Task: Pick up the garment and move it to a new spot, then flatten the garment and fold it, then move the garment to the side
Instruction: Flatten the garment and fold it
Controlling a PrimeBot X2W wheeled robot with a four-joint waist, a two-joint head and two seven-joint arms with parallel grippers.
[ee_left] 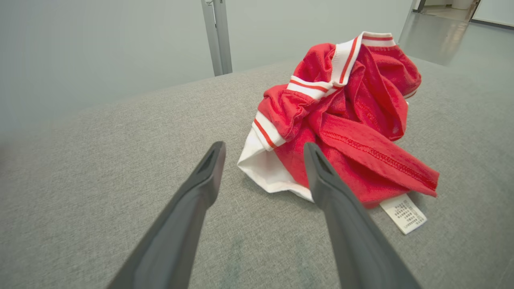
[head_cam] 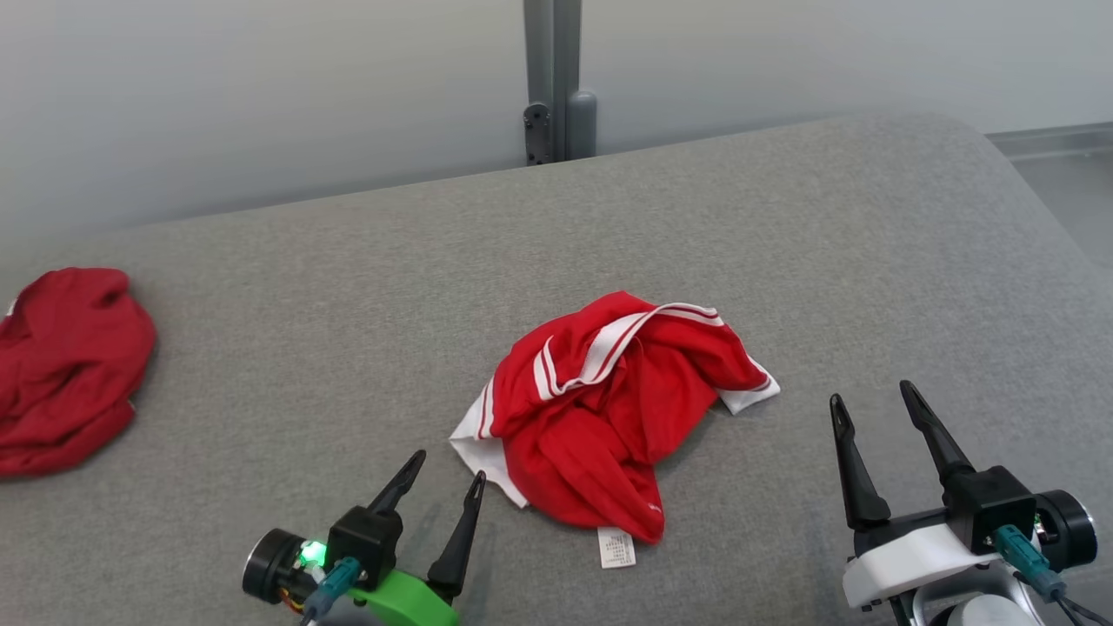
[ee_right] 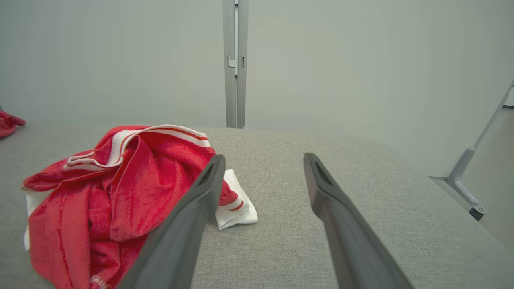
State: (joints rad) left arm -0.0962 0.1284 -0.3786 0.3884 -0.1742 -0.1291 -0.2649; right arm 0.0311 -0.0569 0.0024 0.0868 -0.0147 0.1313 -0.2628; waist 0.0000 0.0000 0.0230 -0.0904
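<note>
Left pincer (head_cam: 450, 465) and right pincer (head_cam: 871, 393) gape empty beside the garment (head_cam: 609, 409), label (head_cam: 616, 548) print illegible.

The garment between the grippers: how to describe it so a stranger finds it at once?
On the grey fabric surface, look between the left gripper and the right gripper. A crumpled bright red garment lies there. Unlike the plain darker red heap at far left, it has white striped bands and a white label.

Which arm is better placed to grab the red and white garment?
Likely left: the left gripper, open, sits almost at the garment, by its white hem, while the right gripper stands farther off.
</note>
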